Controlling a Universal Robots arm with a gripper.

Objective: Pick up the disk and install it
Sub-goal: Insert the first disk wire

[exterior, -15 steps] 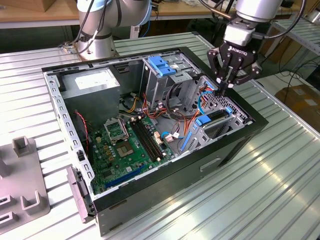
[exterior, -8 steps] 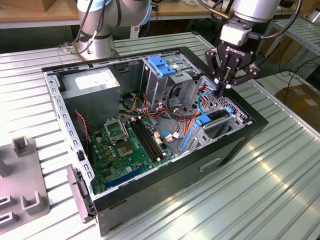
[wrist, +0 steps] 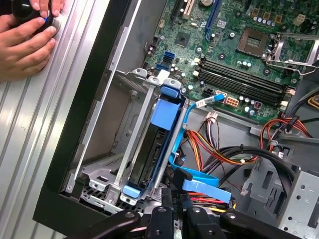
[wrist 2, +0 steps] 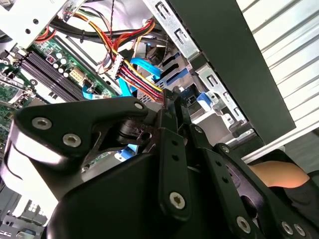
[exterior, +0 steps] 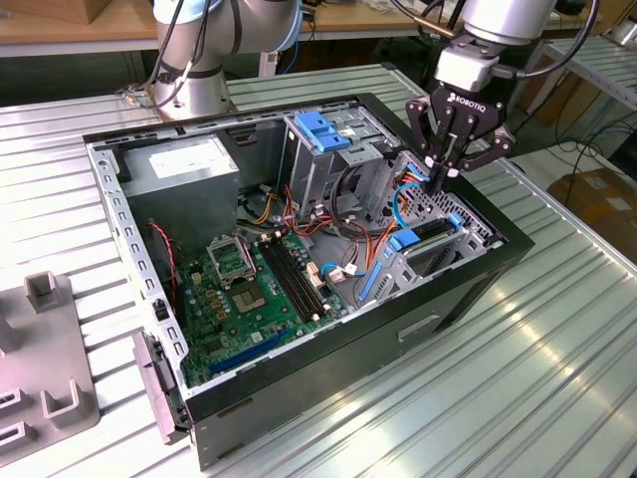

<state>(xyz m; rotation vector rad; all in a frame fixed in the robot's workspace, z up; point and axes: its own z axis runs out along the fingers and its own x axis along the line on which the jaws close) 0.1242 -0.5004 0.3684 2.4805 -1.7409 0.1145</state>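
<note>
the computer case (exterior: 468,289) lies open on its side on the ribbed metal counter (exterior: 557,378), with the green motherboard (exterior: 254,299) facing up and the grey power supply (exterior: 184,164) in the far corner. the arm reaches down from above at the exterior view's right, and its black end effector (exterior: 445,171) hangs over the drive cage at that end of the case, its fingers (exterior: 438,164) drawn together at the tips with a thin dark thing between them. it sits just above the bundle of red, yellow and blue cables (exterior: 383,214) beside the cage.

the disk (wrist: 149,154) stands on edge in a slot of the metal drive cage (wrist: 107,164), close against the black wall of the case. a blue rail (wrist: 166,107) caps its upper end and another blue tab shows at the lower end, so it looks seated in the bay rather than lying loose. in the exterior view the disk's blue end (exterior: 406,239) shows just below the end effector, apart from the fingertips. a flat blue data cable (wrist: 202,181) loops next to it.

in the first wrist view a person's hands (wrist: 25,42) rest on the counter outside the case, wrapped around a dark round object. on the exterior view's left, a grey fixture (exterior: 40,368) sits on the counter, well apart from the case.
</note>
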